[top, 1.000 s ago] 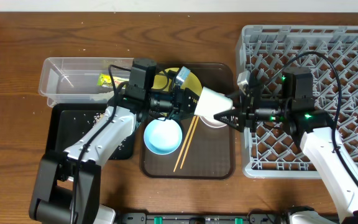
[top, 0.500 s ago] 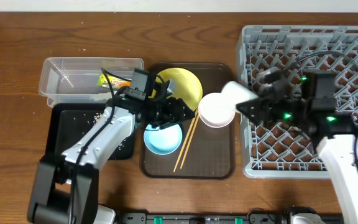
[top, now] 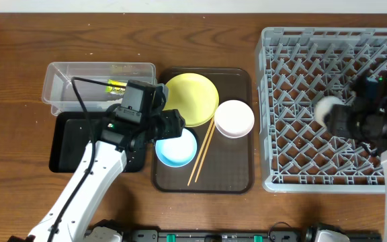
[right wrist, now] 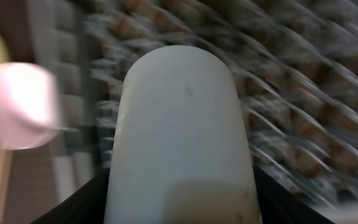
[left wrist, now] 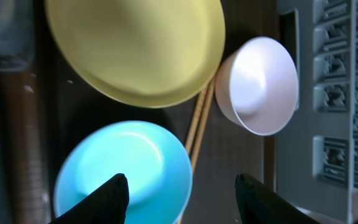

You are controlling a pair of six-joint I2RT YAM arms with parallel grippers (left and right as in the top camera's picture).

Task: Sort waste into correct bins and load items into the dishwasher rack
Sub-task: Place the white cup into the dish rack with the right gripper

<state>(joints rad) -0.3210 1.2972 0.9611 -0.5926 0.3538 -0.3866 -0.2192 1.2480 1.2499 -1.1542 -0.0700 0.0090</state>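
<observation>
The dishwasher rack (top: 301, 101) fills the 3 o'clock side of the table. The right gripper (top: 341, 117) hangs above its middle and pinches the white cup (right wrist: 179, 124), whose long axis points from the fingers toward 9 o'clock, so I judge it needs tipping down to the pegs. The left gripper (left wrist: 182, 186), spread wide, hovers over the light blue bowl (left wrist: 117, 168), well apart from the rack.

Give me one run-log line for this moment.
right gripper: holding cup over rack | left gripper: open above blue bowl | plate, white bowl, chopsticks: on tray
</observation>
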